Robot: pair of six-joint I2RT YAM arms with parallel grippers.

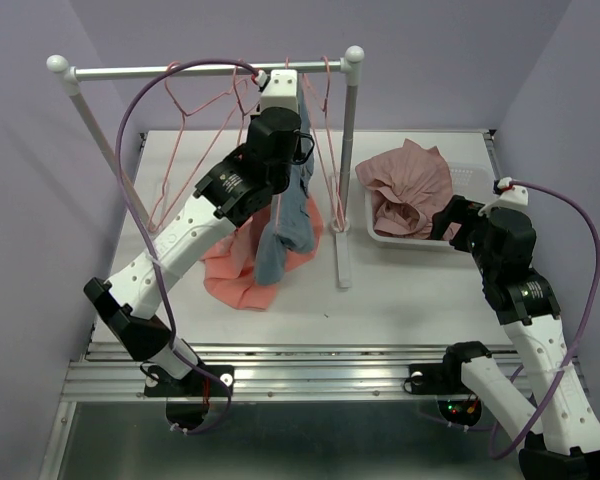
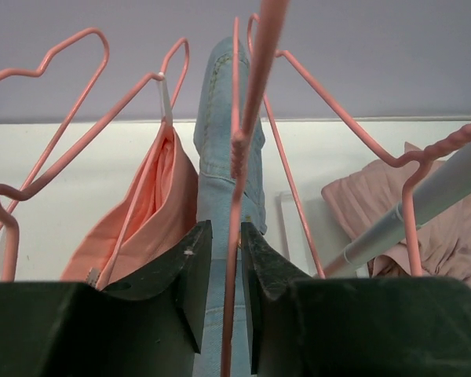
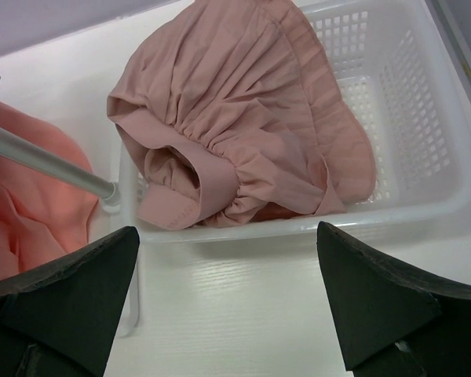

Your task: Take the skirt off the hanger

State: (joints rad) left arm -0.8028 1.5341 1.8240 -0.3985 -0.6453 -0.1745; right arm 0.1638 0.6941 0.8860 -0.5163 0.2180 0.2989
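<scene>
**A:** Overhead view. Where is the skirt?

**B:** It is the salmon-coral cloth below the rail, at 9 o'clock of the rack's upright post. Its lower folds lie on the table. A grey-blue garment hangs against its 3 o'clock side.

**A:** And in the left wrist view?

**B:** The skirt hangs at 9 o'clock of the left gripper, with its top edge up among pink hangers. How it is attached cannot be made out.

**A:** State of the left jaws?

**B:** Narrow. One hanger wire runs through the gap between the fingers. A slit of blue cloth shows beside the wire, so it cannot be told whether the pads press it. Nor can it be told whether this wire belongs to the skirt's own hanger.

**A:** The right gripper?

**B:** Its jaws are wide and hold nothing. It hangs over bare table at 6 o'clock of the white basket, which holds a mauve-pink garment. In that view the skirt fills the 9 o'clock edge, behind the rack's grey post.
</scene>
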